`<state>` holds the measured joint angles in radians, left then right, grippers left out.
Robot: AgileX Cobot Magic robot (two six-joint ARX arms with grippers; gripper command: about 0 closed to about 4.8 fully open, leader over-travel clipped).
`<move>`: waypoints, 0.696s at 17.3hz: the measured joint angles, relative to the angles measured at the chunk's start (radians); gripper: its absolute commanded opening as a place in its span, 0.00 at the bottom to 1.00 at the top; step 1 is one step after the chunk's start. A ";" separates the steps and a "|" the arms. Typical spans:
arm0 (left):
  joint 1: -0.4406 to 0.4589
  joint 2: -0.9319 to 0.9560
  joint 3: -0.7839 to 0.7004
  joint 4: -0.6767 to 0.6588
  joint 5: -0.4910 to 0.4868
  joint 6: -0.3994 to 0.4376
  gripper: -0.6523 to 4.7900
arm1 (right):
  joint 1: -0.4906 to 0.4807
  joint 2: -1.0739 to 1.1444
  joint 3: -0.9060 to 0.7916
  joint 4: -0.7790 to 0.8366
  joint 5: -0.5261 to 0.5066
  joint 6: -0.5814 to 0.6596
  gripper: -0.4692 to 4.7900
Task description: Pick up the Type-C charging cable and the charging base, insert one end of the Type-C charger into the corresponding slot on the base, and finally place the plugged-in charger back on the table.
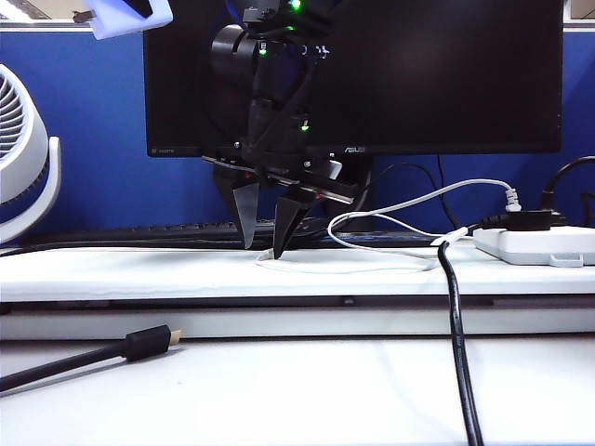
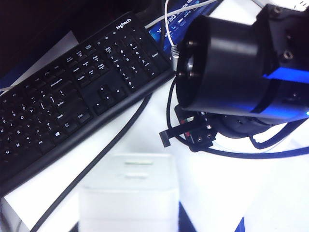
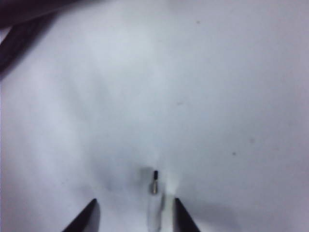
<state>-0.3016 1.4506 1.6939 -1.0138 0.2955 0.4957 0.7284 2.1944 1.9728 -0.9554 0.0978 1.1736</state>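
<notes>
White glossy Type-C charging cable [image 1: 372, 223] is lying on the ledge of the smooth white table [image 1: 139, 269], its plug between the spread right gripper [image 1: 265, 243], while the left gripper [image 2: 128, 227] pinches the white plastic charging base [image 2: 128, 193], so plugging's left

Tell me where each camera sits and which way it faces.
Exterior: low at table level, facing the monitor; shows the right gripper.
Left wrist: high, looking down past the held base at keyboard and right arm; left gripper hidden.
Right wrist: close above the table; open jaws straddle the cable.
Shared: exterior and right wrist show that gripper, cable.
</notes>
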 measured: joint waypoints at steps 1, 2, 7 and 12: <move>0.000 0.000 0.000 0.000 0.000 0.000 0.11 | 0.000 0.000 0.000 -0.006 0.002 0.000 0.25; 0.000 0.000 0.000 0.000 0.000 0.000 0.11 | -0.001 0.000 0.000 -0.035 0.004 0.000 0.25; 0.000 0.000 0.000 0.000 0.000 0.000 0.11 | -0.001 0.000 0.003 -0.060 -0.003 -0.026 0.08; -0.001 0.000 0.000 0.000 0.000 0.000 0.11 | -0.011 -0.011 0.000 -0.113 0.049 -0.240 0.08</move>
<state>-0.3023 1.4502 1.6939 -1.0142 0.2958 0.4957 0.7174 2.1830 1.9732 -1.0679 0.1467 0.9340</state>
